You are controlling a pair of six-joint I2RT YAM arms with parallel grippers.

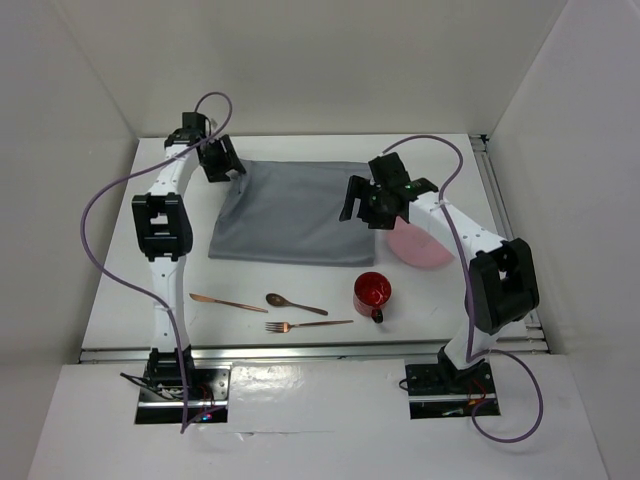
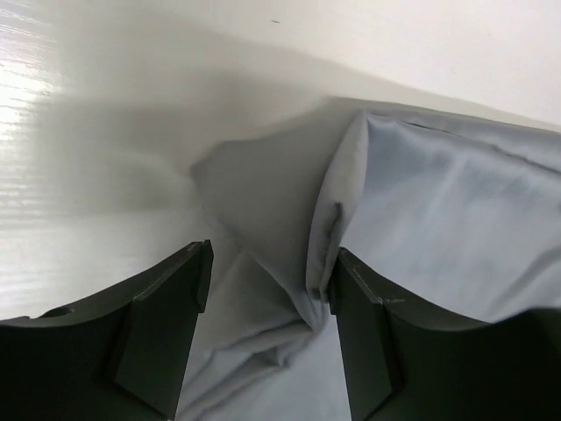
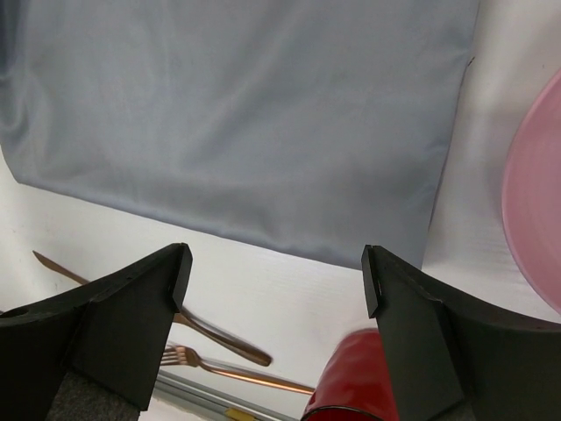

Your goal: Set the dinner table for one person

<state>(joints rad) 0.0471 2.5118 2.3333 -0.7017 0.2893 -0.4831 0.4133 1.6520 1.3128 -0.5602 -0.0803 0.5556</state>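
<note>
While the left hand, spread open, is straddling a bunched corner of the grey mat, the right hand is hanging open over the mat's opposite edge; the white bench is lying beneath both hands.

Creased matt cloth: grey mat. Glossy: red mug. Shiny coppery metal: knife, spoon, fork. Smooth, faint sheen: dinner table.

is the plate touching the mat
Apart: the right wrist view shows a strip of bare table between the plate and the mat.
</note>
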